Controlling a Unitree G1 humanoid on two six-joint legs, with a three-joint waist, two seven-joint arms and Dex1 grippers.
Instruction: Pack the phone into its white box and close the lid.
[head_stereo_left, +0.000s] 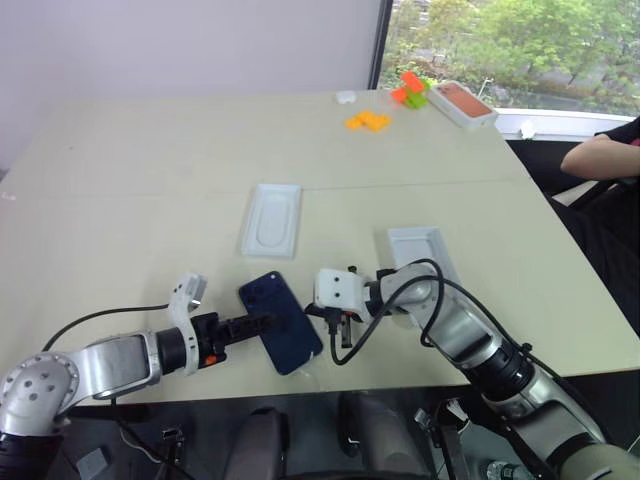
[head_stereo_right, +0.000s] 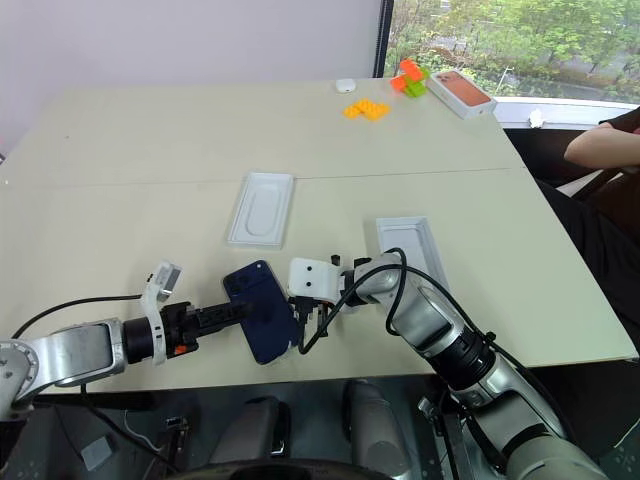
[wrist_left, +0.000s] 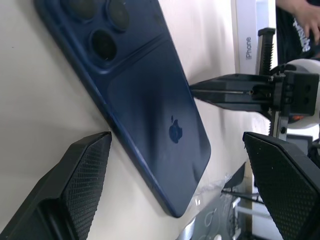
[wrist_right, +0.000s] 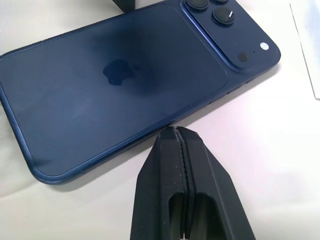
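Clenched right gripper (wrist_right: 176, 131) touches phone (wrist_right: 120, 85) (apple logo); left gripper (wrist_left: 175, 150) spread; lid (wrist_left: 248, 35) reads "iPhone".

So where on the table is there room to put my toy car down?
The big bare stretch on the robot's left, beside the flat white insert, is free. So is the wide middle strip between that insert and the orange blocks. It's crowded near the front edge, where both tools meet at the phone, with the white box close by.
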